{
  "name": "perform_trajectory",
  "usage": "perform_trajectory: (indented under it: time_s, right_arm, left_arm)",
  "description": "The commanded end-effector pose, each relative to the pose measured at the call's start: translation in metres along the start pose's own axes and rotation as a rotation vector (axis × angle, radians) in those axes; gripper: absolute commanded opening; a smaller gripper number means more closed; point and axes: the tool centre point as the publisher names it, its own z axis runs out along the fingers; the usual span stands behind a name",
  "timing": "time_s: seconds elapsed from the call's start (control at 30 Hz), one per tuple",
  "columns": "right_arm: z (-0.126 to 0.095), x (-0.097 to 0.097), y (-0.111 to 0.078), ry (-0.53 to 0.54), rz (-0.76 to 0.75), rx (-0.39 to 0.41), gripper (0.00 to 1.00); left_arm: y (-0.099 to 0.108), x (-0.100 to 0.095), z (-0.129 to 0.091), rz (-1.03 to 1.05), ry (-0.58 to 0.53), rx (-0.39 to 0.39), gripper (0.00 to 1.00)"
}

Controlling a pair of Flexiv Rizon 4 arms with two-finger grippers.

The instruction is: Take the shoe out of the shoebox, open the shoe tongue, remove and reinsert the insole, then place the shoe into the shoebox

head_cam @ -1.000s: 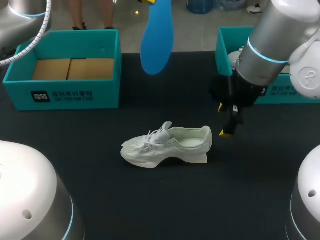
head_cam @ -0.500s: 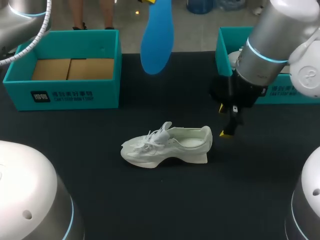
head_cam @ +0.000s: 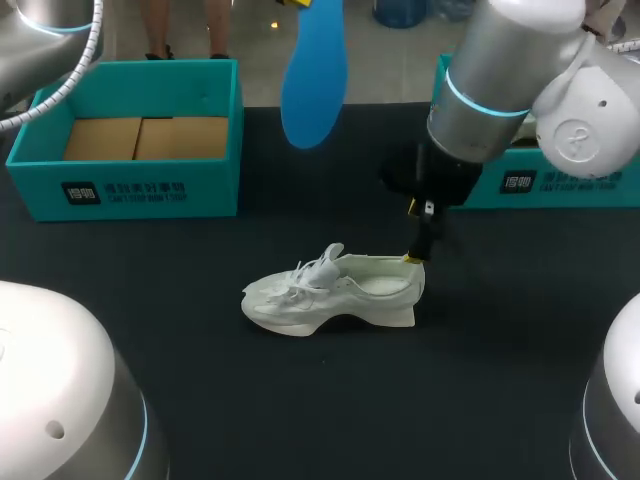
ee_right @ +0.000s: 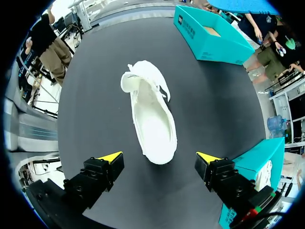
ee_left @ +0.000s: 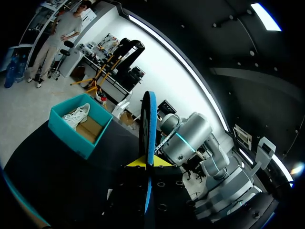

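A white shoe [head_cam: 335,290] lies on its sole in the middle of the black table, toe to the left. My right gripper [head_cam: 412,233] hangs open just above the shoe's heel. In the right wrist view the shoe [ee_right: 151,119] lies lengthwise ahead of that gripper [ee_right: 159,157], its heel between the spread yellow tips, untouched. The blue insole [head_cam: 314,75] hangs high over the table's far side. It shows edge-on [ee_left: 148,129] in the left wrist view, where my left gripper [ee_left: 147,163] is shut on it.
An open teal shoebox [head_cam: 130,135] with a cardboard floor stands at the back left. A second teal box [head_cam: 560,185] stands at the back right behind my right arm; it holds another white shoe [ee_right: 269,167].
My right arm has swung left, and its gripper has come from beside the heel to over it. The insole and the left arm have not moved.
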Motion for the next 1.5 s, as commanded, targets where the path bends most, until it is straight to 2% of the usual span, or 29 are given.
perform_trajectory:
  time_s: [0.03,0.3,0.37,0.67,1.07,1.37,1.4,1.43,1.47,1.5]
  right_arm:
    - [0.020,-0.009,0.024,0.011,-0.003,0.050,1.00]
    - [0.045,-0.015,0.040,0.007,-0.020,0.056,1.00]
    - [0.054,-0.016,0.041,0.002,-0.043,0.086,1.00]
    - [0.077,-0.018,0.043,-0.003,-0.057,0.098,1.00]
    - [0.105,-0.027,0.033,0.029,-0.051,0.103,1.00]
    - [0.120,-0.024,0.021,0.050,-0.033,0.102,1.00]
    - [0.120,-0.024,0.020,0.051,-0.032,0.101,0.98]
    - [0.121,-0.023,0.018,0.051,-0.029,0.096,0.81]
    - [0.122,-0.023,0.017,0.051,-0.029,0.095,0.58]
    - [0.123,-0.022,0.016,0.052,-0.029,0.093,0.44]
  left_arm:
    - [-0.001,-0.002,0.000,0.001,0.004,-0.002,0.00]
    - [-0.001,-0.002,0.000,0.001,0.004,-0.002,0.00]
    - [-0.001,-0.002,0.000,0.001,0.004,-0.002,0.00]
    - [-0.001,-0.002,0.000,0.001,0.004,-0.002,0.00]
    - [-0.001,-0.002,0.000,0.001,0.004,-0.002,0.00]
    - [-0.001,-0.002,0.000,0.001,0.004,-0.002,0.00]
    - [-0.001,-0.002,0.000,0.001,0.004,-0.002,0.00]
    - [-0.001,-0.002,0.000,0.001,0.004,-0.002,0.00]
    - [-0.001,-0.002,0.000,0.001,0.004,-0.002,0.00]
    - [-0.001,-0.002,0.000,0.001,0.004,-0.002,0.00]
